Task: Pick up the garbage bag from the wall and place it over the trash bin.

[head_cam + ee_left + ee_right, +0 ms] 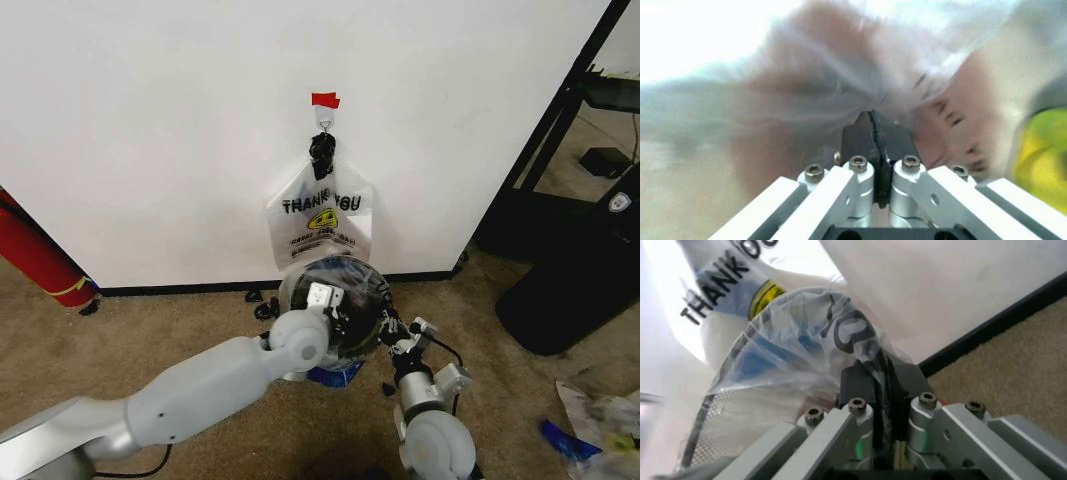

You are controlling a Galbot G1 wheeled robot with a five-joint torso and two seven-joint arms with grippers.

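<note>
My left gripper (pixel 872 120) and right gripper (pixel 881 371) both clamped on garbage bag (pixel 800 335) at trash bin (pixel 335 300) rim. Film thin, limp, slippery; I'd hold bunched edge.

White arms, black jaws, silver screws

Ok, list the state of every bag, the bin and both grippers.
Garbage bag: draped over the bin's mouth, pinched by both grippers.
Trash bin: upright, bag over its rim.
Printed bag: hanging on the wall hook.
Left gripper: shut on plastic.
Right gripper: shut on plastic.
</note>
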